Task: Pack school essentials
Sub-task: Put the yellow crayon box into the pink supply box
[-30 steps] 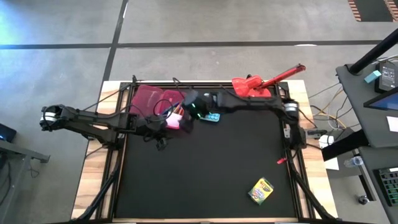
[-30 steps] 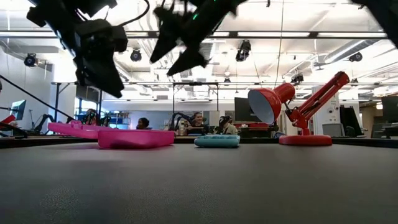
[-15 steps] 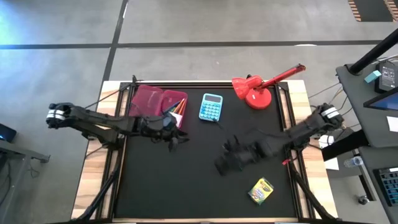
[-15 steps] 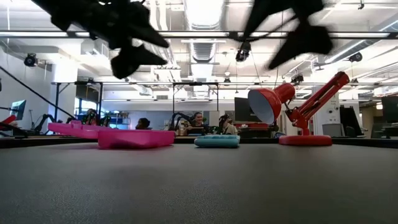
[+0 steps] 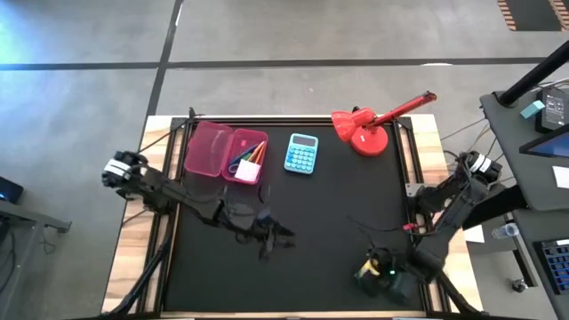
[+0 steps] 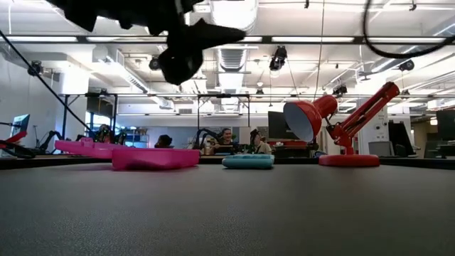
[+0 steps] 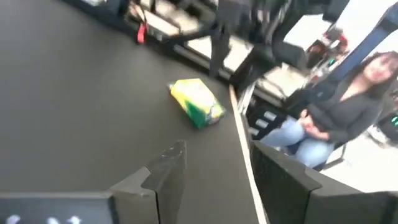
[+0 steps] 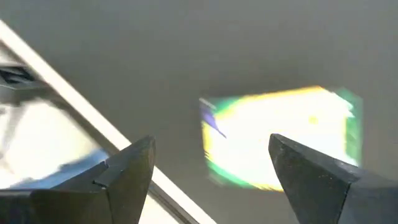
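Crayon box [image 5: 372, 270] lies near the table's front right corner, directly under the right gripper [image 5: 388, 281], whose fingers [image 8: 124, 174] stand spread wide with nothing between them — the yellow-green box shows just past their tips in the right wrist view. Away from that gripper, toward the table's middle, the left gripper [image 5: 271, 238] hangs above bare black mat, its fingers [image 7: 168, 168] also apart and empty (the crayon box [image 7: 196, 102] lies well ahead of it). Behind the left gripper, at the far edge, an open pink case [image 5: 224, 152] holds pencils and small stationery; just beside the case sits a light-blue calculator [image 5: 301, 153], then a red lamp [image 5: 369, 123].
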`<action>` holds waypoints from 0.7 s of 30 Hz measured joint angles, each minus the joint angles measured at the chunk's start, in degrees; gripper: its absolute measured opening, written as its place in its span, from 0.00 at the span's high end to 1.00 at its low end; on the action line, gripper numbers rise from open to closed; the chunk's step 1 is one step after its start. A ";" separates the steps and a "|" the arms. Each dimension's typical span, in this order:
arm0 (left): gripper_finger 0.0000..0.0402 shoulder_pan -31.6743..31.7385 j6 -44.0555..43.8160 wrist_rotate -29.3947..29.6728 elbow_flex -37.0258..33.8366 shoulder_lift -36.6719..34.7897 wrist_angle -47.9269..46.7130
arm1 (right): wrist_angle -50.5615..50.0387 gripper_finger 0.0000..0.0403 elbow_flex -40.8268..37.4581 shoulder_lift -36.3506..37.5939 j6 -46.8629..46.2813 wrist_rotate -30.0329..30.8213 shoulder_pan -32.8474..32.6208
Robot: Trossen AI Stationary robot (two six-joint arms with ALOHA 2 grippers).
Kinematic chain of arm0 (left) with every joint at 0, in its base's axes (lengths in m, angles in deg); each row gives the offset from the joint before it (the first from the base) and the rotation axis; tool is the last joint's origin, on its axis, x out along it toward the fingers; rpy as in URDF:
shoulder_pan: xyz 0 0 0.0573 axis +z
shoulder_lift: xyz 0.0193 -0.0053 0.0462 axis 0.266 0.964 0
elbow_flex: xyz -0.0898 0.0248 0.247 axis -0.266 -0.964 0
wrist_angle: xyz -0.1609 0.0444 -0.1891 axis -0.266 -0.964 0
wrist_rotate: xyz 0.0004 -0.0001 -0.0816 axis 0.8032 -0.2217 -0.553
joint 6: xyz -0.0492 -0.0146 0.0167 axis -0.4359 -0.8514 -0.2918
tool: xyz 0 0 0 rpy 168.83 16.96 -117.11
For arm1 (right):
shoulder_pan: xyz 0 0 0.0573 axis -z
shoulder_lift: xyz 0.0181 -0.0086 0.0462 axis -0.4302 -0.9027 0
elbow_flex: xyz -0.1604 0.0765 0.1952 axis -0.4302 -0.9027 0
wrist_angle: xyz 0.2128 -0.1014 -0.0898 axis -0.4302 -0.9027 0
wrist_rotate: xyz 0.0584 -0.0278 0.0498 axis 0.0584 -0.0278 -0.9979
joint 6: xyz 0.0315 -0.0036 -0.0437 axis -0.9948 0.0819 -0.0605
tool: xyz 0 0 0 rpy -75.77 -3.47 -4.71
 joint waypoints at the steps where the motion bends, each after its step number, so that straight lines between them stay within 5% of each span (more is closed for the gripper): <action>1: 0.59 -0.64 0.03 0.43 1.15 1.28 -0.31 | -2.88 0.25 0.49 0.01 -2.19 -1.77 -0.93; 8: 0.59 -4.90 4.80 0.87 11.23 9.46 0.03 | -10.25 0.25 0.97 -1.27 -7.04 -16.59 -4.51; 21: 0.59 -6.94 10.57 0.83 18.83 15.57 0.17 | -5.30 0.25 -0.18 -9.63 -1.41 -20.25 -4.92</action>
